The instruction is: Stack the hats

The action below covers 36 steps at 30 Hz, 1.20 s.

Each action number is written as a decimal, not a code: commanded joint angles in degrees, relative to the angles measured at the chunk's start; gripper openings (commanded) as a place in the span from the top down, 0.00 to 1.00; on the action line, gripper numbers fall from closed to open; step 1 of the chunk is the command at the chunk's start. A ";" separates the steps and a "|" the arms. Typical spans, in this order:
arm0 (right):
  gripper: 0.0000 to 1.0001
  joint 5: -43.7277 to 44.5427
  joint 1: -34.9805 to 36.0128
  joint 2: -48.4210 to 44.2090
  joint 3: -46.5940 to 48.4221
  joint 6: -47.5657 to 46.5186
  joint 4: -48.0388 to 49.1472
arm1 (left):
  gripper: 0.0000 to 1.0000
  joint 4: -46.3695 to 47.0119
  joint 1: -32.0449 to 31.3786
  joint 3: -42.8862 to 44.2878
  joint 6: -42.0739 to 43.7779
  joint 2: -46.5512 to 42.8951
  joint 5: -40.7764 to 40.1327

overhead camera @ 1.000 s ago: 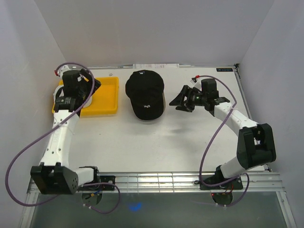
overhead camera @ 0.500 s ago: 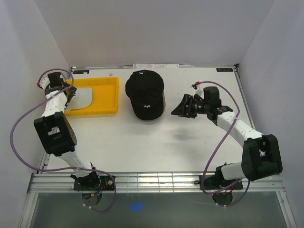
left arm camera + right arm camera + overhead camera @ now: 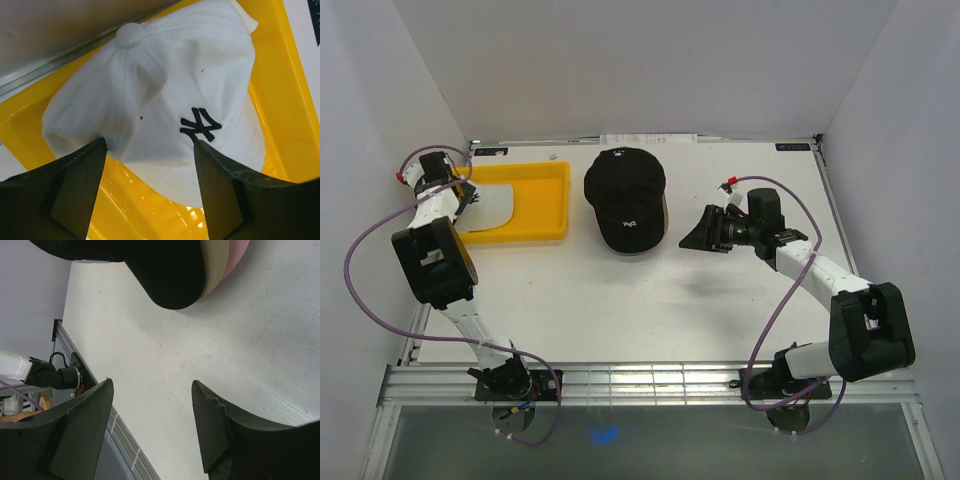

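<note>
We see L gripper (image 3: 149, 150) wide open, empty, by white NY cap (image 3: 165, 75) in yellow tray (image 3: 282, 95); R gripper (image 3: 152, 390) open, empty, nr black cap (image 3: 625, 195).

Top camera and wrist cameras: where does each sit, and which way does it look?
Top external: high behind the robot, looking down on the table; left arm and right arm show.
Left wrist: on the left arm, looking down past the open left gripper at the white hat in the yellow tray.
Right wrist: on the right arm, looking across the table past the open right gripper at the black hat.
Shared: top and left wrist, white hat; top and right wrist, black hat.
</note>
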 commanded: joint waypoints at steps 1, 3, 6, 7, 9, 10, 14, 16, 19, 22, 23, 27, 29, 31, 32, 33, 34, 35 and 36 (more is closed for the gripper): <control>0.31 -1.38 0.23 -0.23 -0.32 -1.21 3.95 | 0.20 -0.29 0.46 2.41 -0.21 -1.40 -3.76; 0.31 -0.95 0.23 -0.32 -0.15 -1.29 3.86 | 0.21 -1.52 0.46 2.85 -0.74 -1.14 -5.43; 0.31 -0.59 0.23 -0.06 -0.06 -1.21 4.04 | 0.27 -3.62 0.46 3.90 -0.74 0.43 -7.01; 0.31 -0.68 0.23 0.47 -0.06 -1.21 4.12 | 0.29 -4.33 0.46 4.51 -0.83 1.05 -7.45; 0.32 -1.03 0.23 0.91 -0.15 -0.94 4.39 | 0.32 -6.25 0.46 5.05 -1.36 2.19 -8.76; 0.32 -1.12 0.23 1.17 -0.15 -0.94 4.47 | 0.34 -6.44 0.46 4.87 -1.53 2.98 -8.86; 0.32 -0.77 0.23 0.91 -0.15 -1.03 4.12 | 0.46 -6.27 0.46 4.35 -1.97 4.04 -8.68; 0.32 -0.42 0.23 0.82 -0.06 -1.20 3.95 | 0.53 -6.27 0.46 4.26 -2.50 4.39 -8.07; 0.33 -0.33 0.23 0.82 -0.06 -1.21 3.60 | 0.83 -6.18 0.46 4.34 -3.03 4.66 -6.14; 0.33 -0.07 0.23 0.47 -0.15 -0.94 3.42 | 1.00 -6.00 0.02 4.96 -2.77 3.70 -4.91; 0.34 0.02 0.23 0.30 -0.15 -0.94 3.33 | 1.00 -6.00 -0.07 5.31 -2.42 3.34 -3.95; 0.34 0.90 0.23 -0.49 0.29 -1.03 2.19 | 1.00 -6.00 -1.03 9.34 -0.04 0.63 -0.34; 0.34 0.99 0.23 -0.76 0.73 -0.86 1.75 | 1.00 -6.00 -1.56 10.93 1.10 -0.61 1.67; 0.34 1.16 0.32 -1.29 1.08 -0.68 1.40 | 1.00 -6.00 -2.44 13.29 1.72 -2.19 3.26; 0.34 1.34 0.23 -1.55 1.52 -0.77 0.53 | 1.00 -6.09 -2.62 14.01 1.89 -2.72 4.23; 0.34 1.69 0.23 -1.64 1.87 -0.77 0.08 | 1.00 -6.01 -2.70 14.62 1.81 -3.25 6.50; 0.34 1.78 0.23 -2.16 2.14 -0.85 -0.35 | 1.00 -6.09 -2.62 15.67 1.63 -4.29 7.57; 0.34 1.87 0.32 -2.43 2.57 -0.94 -1.58 | 1.00 -6.09 -2.79 16.12 1.46 -4.83 8.27; 0.34 2.04 0.23 -3.13 3.36 -1.03 -2.63 | 1.00 -6.09 -3.05 16.38 0.93 -5.35 9.67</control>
